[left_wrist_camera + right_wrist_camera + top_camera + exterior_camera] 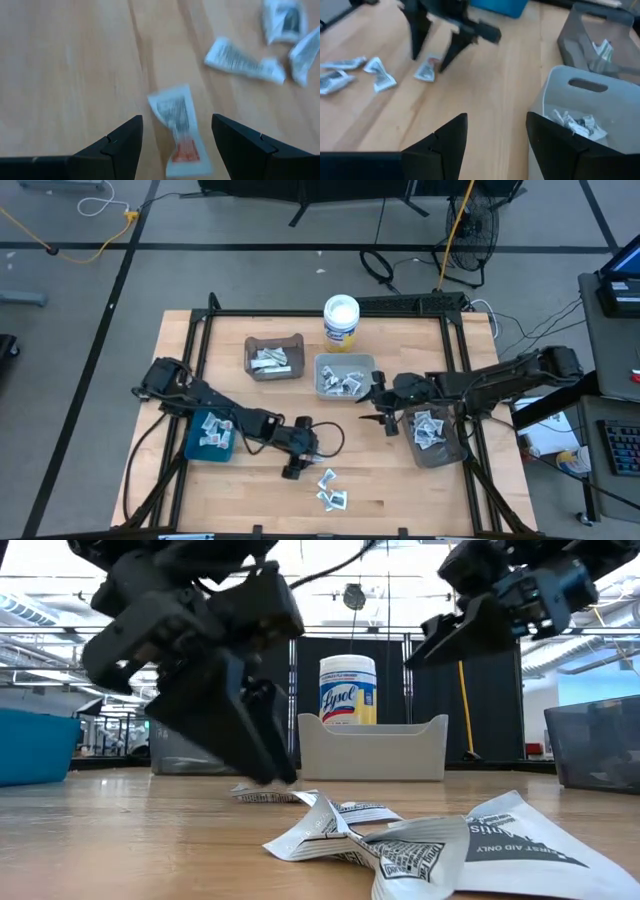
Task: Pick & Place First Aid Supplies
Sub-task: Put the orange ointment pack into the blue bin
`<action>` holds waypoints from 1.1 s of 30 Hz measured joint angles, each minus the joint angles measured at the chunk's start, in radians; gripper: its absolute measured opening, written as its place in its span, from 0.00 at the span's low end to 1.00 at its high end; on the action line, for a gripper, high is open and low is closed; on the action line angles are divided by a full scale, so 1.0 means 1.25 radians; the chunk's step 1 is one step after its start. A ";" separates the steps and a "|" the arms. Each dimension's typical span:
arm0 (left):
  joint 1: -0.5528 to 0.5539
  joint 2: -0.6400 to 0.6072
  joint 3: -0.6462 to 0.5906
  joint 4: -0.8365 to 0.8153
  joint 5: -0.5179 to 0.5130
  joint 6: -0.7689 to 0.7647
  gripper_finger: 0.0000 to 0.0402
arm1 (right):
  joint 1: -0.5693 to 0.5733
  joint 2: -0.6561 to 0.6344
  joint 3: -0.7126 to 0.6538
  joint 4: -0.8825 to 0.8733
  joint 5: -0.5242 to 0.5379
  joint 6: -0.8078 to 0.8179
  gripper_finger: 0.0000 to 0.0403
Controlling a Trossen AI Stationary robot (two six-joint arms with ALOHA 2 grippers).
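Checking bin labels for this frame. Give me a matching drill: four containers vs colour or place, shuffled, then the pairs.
1. blue bin
2. brown bin
3. white bin
4. tub

A. under the left arm
B. back edge, beyond the bins
C. beside the right gripper
D. left of the white bin

Pairs: 1-A, 2-D, 3-C, 4-B

It looks like a robotics lab: a framed wooden desk (400, 490) on taped grey floor (200, 270), trailing cables (90, 240), black curtains (440, 690), probably a computer workstation (615, 430).
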 joint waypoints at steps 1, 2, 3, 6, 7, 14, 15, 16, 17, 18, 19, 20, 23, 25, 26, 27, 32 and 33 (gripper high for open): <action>0.000 0.008 0.007 -0.018 0.002 -0.001 0.60 | 0.005 -0.014 -0.009 0.009 0.004 0.002 0.49; 0.000 0.016 0.015 -0.029 0.002 0.000 0.60 | 0.012 -0.028 -0.023 0.015 0.015 0.006 0.49; 0.000 0.021 0.019 -0.040 0.002 0.000 0.60 | 0.017 -0.039 -0.035 0.027 0.029 0.010 0.49; -0.001 0.019 0.029 -0.077 -0.003 -0.006 0.60 | 0.033 -0.082 -0.075 0.058 0.066 0.013 0.49; -0.002 0.019 0.031 -0.084 -0.011 -0.010 0.60 | 0.037 -0.094 -0.087 0.068 0.078 0.015 0.49; -0.001 0.017 0.031 -0.121 -0.041 -0.033 0.51 | 0.068 -0.193 -0.186 0.161 0.153 0.028 0.49; -0.001 0.017 0.031 -0.124 -0.040 -0.038 0.48 | 0.072 -0.202 -0.200 0.186 0.167 0.028 0.49; -0.001 0.017 0.031 -0.124 -0.037 -0.041 0.45 | 0.077 -0.210 -0.213 0.212 0.180 0.027 0.49; -0.001 0.018 0.031 -0.123 -0.033 -0.042 0.42 | 0.082 -0.224 -0.229 0.229 0.191 0.026 0.49; -0.001 0.018 0.031 -0.124 -0.029 -0.042 0.39 | 0.086 -0.235 -0.246 0.246 0.195 0.022 0.49; 0.000 0.018 0.031 -0.126 -0.026 -0.043 0.35 | 0.090 -0.240 -0.259 0.271 0.204 0.020 0.49; 0.000 0.018 0.031 -0.126 -0.025 -0.044 0.32 | 0.094 -0.246 -0.273 0.294 0.209 0.018 0.49; 0.000 0.018 0.030 -0.129 -0.025 -0.051 0.24 | 0.101 -0.263 -0.311 0.344 0.211 0.013 0.49; 0.000 0.018 0.030 -0.128 -0.025 -0.055 0.19 | 0.105 -0.271 -0.334 0.370 0.211 0.012 0.49; 0.000 0.018 0.030 -0.128 -0.025 -0.058 0.16 | 0.106 -0.272 -0.340 0.375 0.211 0.012 0.49; 0.000 0.015 0.030 -0.129 -0.025 -0.061 0.14 | 0.106 -0.271 -0.342 0.384 0.211 0.012 0.49; -0.002 -0.013 0.027 -0.150 -0.031 -0.062 0.03 | 0.106 -0.279 -0.347 0.390 0.211 -0.006 0.49; -0.002 -0.020 0.027 -0.148 -0.039 -0.062 0.02 | 0.106 -0.281 -0.348 0.394 0.210 -0.010 0.49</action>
